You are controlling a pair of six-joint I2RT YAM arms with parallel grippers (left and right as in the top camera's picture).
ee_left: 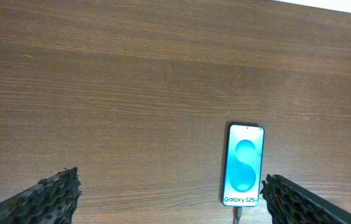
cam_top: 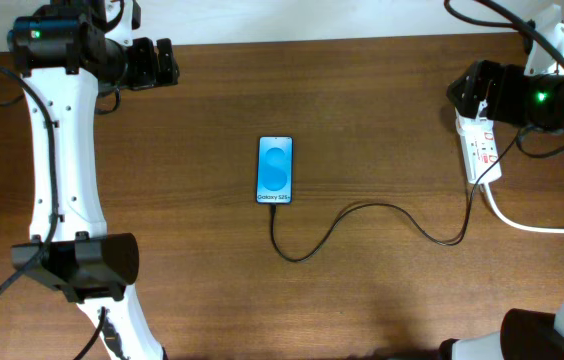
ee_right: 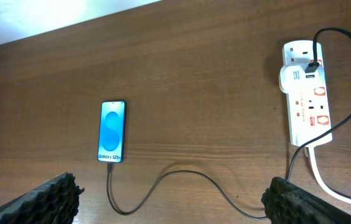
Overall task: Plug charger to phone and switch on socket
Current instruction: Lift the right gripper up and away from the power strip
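The phone (cam_top: 275, 170) lies flat in the middle of the table, blue screen up; it also shows in the left wrist view (ee_left: 244, 172) and the right wrist view (ee_right: 112, 131). The thin black charger cable (cam_top: 362, 212) has its plug in the phone's near end and curves right to the white socket strip (cam_top: 482, 152), where a white adapter sits in it (ee_right: 308, 93). My left gripper (cam_top: 154, 62) is open and empty, high at the far left (ee_left: 169, 199). My right gripper (cam_top: 470, 88) is open and empty above the strip's far end (ee_right: 172, 198).
The strip's thick white lead (cam_top: 532, 222) runs off to the right edge. A pale wall borders the table's far edge (cam_top: 312, 20). The arm bases stand at the near left (cam_top: 77, 265) and near right (cam_top: 562, 330).
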